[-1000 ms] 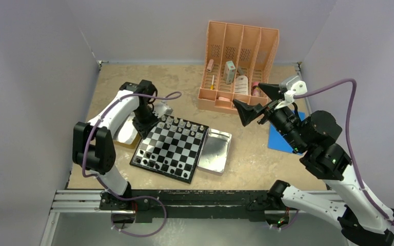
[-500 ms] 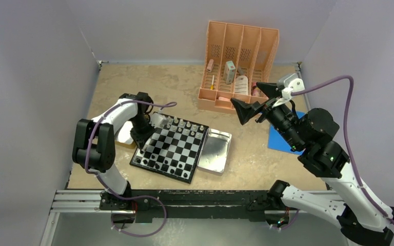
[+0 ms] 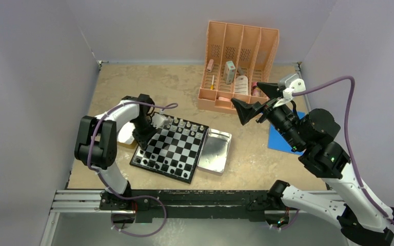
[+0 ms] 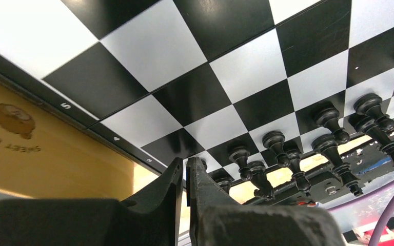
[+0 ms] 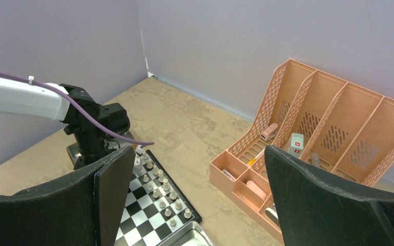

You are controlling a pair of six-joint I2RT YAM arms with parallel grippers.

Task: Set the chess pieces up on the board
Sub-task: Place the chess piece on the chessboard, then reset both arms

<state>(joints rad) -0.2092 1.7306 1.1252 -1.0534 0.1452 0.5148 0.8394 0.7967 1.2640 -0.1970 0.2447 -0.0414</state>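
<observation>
The board (image 3: 177, 149) lies left of centre on the table. White chess pieces (image 3: 182, 124) line its two far rows and black chess pieces (image 3: 156, 164) its near rows. My left gripper (image 3: 144, 137) is down at the board's left edge, shut, with no piece visible between its fingers. In the left wrist view the shut gripper (image 4: 185, 166) points at the board's rim (image 4: 87, 120), with black pieces (image 4: 328, 134) beyond. My right gripper (image 3: 247, 94) hangs high over the table to the right, wide open and empty. Its wrist view shows the right gripper (image 5: 199, 154), the board (image 5: 133, 228) and white pieces (image 5: 156, 187) from above.
A silver tray (image 3: 215, 149) lies against the board's right side. A yellow tin sits under the left arm. A peach desk organizer (image 3: 238, 66) with small items stands at the back. A blue pad (image 3: 278, 137) lies at the right.
The left gripper has moved down at the board's left edge and closed its fingers. The right arm shifted slightly and stayed open.
</observation>
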